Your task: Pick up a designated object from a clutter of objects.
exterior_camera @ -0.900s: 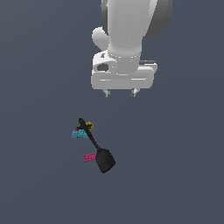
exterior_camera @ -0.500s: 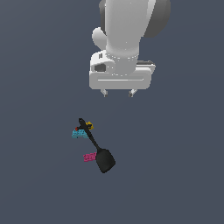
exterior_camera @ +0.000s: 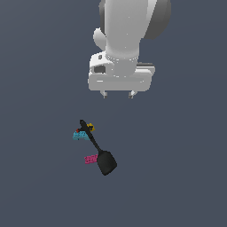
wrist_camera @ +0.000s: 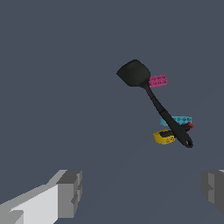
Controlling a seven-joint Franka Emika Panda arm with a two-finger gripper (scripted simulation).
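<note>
The gripper (exterior_camera: 118,94) is held high, wide open and empty, for a clear look down at the yellow chunk (wrist_camera: 163,137) tucked against the spatula (wrist_camera: 154,102) handle.

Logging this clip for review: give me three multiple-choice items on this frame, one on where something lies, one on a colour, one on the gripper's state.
1. The yellow chunk lies:
A. by the black spatula's handle end
B. under its blade
C. far from the clutter

2. The brick beside the spatula's blade is:
A. cyan
B. magenta
C. red

3. The gripper is:
A. shut on the chunk
B. open, holding nothing
C. shut on the spatula

Answers:
1 A, the wrist view shows it touching the handle end.
2 B, the magenta brick sits by the blade.
3 B, its fingers stand wide apart, clear of the clutter.
</note>
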